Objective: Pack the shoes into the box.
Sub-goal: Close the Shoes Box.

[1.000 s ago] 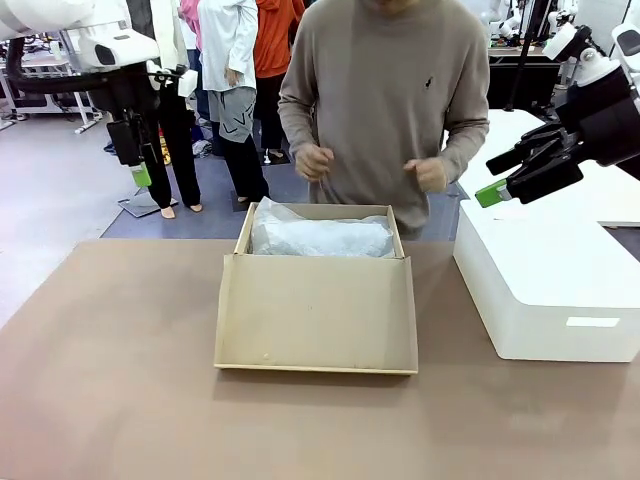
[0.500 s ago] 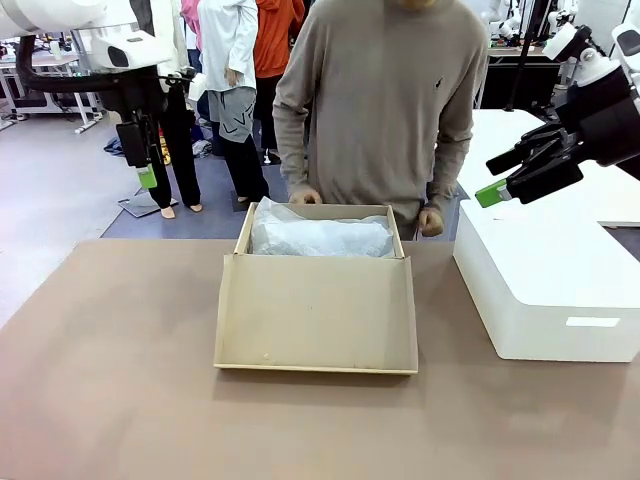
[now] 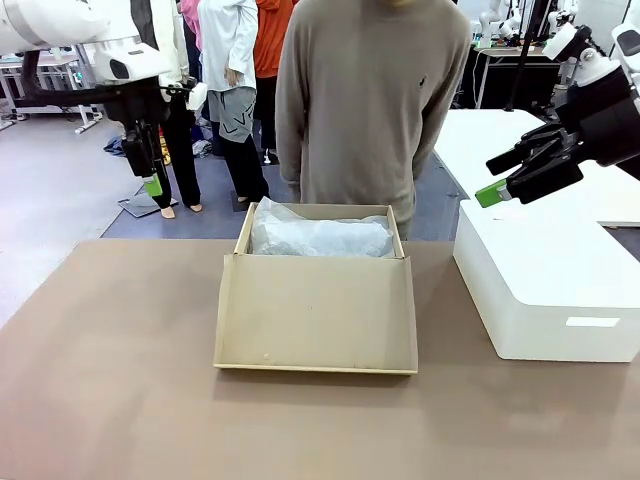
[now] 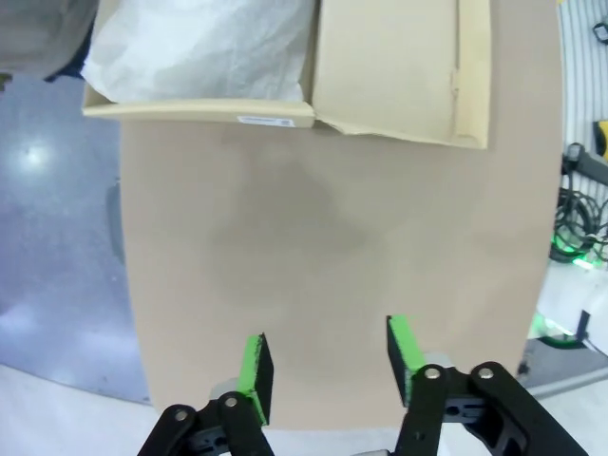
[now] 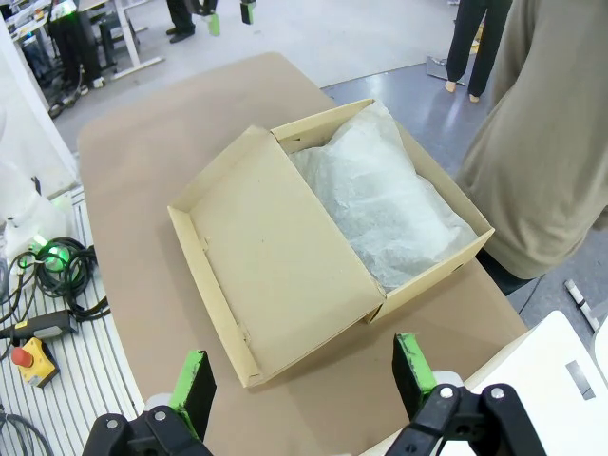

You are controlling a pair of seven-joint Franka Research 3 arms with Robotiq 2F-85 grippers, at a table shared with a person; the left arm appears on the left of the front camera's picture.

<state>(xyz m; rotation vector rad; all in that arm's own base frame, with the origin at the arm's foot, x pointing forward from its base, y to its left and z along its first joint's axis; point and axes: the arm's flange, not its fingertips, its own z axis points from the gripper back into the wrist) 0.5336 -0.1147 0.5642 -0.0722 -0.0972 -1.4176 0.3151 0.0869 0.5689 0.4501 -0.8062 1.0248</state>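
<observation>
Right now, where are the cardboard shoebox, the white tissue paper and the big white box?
cardboard shoebox (image 3: 315,315), front view, on its open lid flap.
white tissue paper (image 3: 320,238), front view, middle of the crumpled sheet.
white box (image 3: 545,265), front view, on its flat top.

The left arm (image 3: 60,25) is cased in smooth, rounded white shells, with a black cable (image 3: 60,92) run beneath it and a black wrist block fitted at its end. The left gripper (image 4: 330,356) is built of black linked fingers joined by round silver pins (image 4: 425,373), and each fingertip is faced with one of the bright green pads (image 4: 255,366). The right arm (image 3: 578,50) is likewise clad in white, with a black section at the wrist, and the right gripper (image 5: 304,375) is made the same way: black links, silver pins, green facings. The person (image 3: 370,100) is dressed in a plain grey-brown sweater with long sleeves
</observation>
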